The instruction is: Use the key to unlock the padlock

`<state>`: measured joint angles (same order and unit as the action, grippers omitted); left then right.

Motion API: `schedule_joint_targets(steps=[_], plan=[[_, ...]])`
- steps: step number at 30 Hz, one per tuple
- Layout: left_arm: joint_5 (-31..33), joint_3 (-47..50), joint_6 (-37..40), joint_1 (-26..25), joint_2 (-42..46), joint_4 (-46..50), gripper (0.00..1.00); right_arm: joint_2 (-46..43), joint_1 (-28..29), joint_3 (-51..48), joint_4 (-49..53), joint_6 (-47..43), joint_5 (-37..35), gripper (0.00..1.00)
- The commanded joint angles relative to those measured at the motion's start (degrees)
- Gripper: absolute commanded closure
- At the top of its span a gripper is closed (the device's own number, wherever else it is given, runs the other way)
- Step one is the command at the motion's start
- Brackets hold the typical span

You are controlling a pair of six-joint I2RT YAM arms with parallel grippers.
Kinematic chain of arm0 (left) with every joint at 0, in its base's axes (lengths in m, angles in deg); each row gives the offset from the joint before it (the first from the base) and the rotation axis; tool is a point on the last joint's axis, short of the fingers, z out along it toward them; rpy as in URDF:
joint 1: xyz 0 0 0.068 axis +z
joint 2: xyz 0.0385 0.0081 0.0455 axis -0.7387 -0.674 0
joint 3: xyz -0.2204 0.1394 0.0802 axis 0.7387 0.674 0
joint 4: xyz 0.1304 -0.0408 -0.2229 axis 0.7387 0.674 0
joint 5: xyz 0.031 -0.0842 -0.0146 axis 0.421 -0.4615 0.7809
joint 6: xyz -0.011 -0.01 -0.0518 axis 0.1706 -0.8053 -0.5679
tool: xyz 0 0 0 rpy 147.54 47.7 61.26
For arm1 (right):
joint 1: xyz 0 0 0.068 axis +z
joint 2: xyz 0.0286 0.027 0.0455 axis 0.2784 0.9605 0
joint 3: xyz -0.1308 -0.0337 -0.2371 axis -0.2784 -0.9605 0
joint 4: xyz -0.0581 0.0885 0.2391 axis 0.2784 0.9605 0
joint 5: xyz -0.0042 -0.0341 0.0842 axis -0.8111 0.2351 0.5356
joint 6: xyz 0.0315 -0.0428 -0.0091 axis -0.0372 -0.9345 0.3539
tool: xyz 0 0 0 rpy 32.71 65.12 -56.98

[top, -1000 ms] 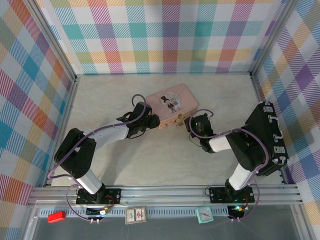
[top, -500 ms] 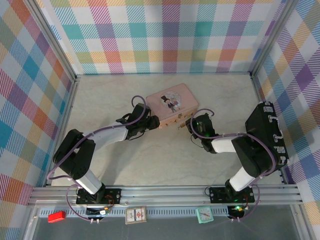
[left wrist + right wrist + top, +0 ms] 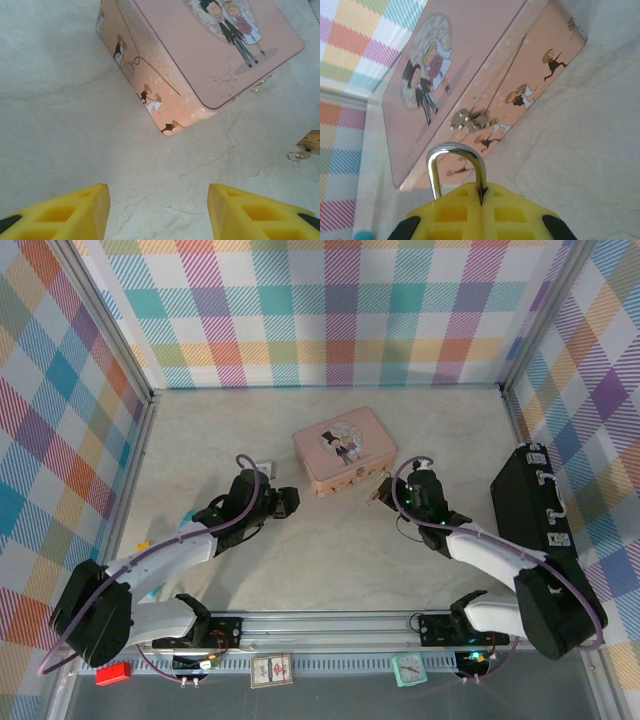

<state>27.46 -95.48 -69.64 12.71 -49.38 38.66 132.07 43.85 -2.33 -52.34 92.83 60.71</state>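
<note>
Three plaid walls point(image 3: 330, 310) ring the pale marbled surface point(image 3: 330, 550), left pincer point(image 3: 157, 215) spread empty at the pink tin's point(image 3: 343, 448) 7 o'clock, right pincer point(image 3: 481, 200) pinching the padlock point(image 3: 456, 146).

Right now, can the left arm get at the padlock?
Probably yes, at the body. The right gripper is shut on the padlock, its body hanging outside the fingers. The left gripper is open, bare table ahead; the pink tin lies beside that path.
</note>
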Motion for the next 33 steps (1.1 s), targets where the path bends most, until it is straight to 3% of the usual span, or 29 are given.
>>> schedule_joint_targets(steps=[1,9,17,23,33], plan=[[2.1,0.0,4.0,-0.4,3.8,4.9,0.46,-5.5,-0.3,3.3,9.8,-9.5,2.9,1.0],[2.3,2.9,5.9,-0.4,14.4,13.7,0.46,-14.5,1.0,10.2,33.2,-21.1,3.7,1.0],[5.4,7.9,8.0,-0.4,23.3,13.4,0.44,-13.3,3.9,13.6,50.6,-22.3,0.5,1.0],[7.1,10.2,10.3,-0.4,26.1,11.5,0.42,-7.8,8.4,13.7,55.7,-19.8,-0.4,1.0],[7.9,12.8,11.1,-0.4,28.6,9.4,0.41,4.5,11.0,12.3,50.9,-16.4,1.5,1.0]])
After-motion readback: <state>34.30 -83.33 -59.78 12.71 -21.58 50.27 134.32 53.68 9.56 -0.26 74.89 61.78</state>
